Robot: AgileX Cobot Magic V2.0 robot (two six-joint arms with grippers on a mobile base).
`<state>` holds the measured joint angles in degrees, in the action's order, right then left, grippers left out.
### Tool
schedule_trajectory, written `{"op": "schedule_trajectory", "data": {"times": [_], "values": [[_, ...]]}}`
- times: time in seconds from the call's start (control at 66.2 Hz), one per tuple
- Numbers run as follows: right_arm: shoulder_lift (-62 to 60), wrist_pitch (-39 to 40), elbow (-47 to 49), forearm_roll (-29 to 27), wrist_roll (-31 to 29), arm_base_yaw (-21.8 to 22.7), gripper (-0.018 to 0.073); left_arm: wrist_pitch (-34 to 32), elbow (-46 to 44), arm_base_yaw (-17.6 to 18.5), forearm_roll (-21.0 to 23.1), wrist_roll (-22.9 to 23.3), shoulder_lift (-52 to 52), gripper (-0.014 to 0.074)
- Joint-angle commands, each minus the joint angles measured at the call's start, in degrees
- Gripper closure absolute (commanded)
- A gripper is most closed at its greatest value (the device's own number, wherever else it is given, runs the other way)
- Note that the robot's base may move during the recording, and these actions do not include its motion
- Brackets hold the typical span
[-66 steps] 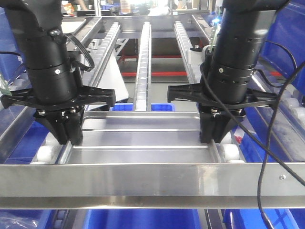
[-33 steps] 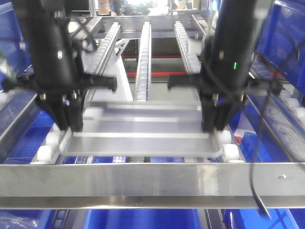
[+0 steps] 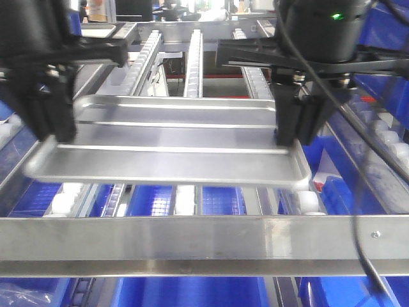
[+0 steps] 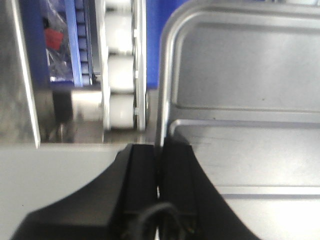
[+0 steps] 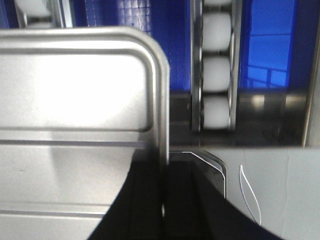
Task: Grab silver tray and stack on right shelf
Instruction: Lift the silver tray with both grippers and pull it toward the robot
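The silver tray (image 3: 172, 137) hangs level in the air above the rollers, its two long ribs showing. My left gripper (image 3: 54, 128) is shut on the tray's left rim and my right gripper (image 3: 294, 131) is shut on its right rim. In the left wrist view the black fingers of the left gripper (image 4: 160, 147) pinch the rim of the tray (image 4: 240, 90) near its corner. The right wrist view shows the right gripper (image 5: 164, 167) clamped on the raised edge of the tray (image 5: 75, 90). The right shelf is out of view.
Below the tray is a roller shelf with a flat steel front bar (image 3: 192, 240) whose screw (image 3: 377, 235) sits near the right end. Lanes of white rollers (image 3: 192, 57) run back from it. Blue bins (image 3: 192, 294) lie underneath. A black cable (image 3: 358, 243) hangs from the right arm.
Both arms have risen and lifted the tray off the rollers, bringing it higher and closer to the front bar. Both grips are unchanged.
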<state>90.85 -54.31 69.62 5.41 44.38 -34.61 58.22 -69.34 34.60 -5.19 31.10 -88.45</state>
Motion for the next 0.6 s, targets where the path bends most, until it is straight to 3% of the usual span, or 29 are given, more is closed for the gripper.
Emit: {"op": "schedule_trajectory", "data": {"times": [0.0, 0.227, 0.363, 0.589], "values": [[-5.5, 2.0, -1.3, 0.4, 1.9, -2.0, 0.0508, -1.4, 2.0, 2.5, -0.7, 4.3, 6.3, 0.0697], [-13.0, 0.8, -8.2, 0.3, 5.6, -5.1, 0.0508, -1.0, 10.1, 11.0, -2.7, 13.8, 13.2, 0.0697], [-17.7, 0.3, -13.4, 0.3, 9.6, -7.0, 0.0506, 3.0, 11.5, 17.1, -6.1, 20.9, 15.0, 0.0697], [-25.5, -1.3, -20.4, 2.7, 18.6, -15.1, 0.0503, 5.0, 12.5, 25.3, -7.4, 28.5, 17.5, 0.0697]]}}
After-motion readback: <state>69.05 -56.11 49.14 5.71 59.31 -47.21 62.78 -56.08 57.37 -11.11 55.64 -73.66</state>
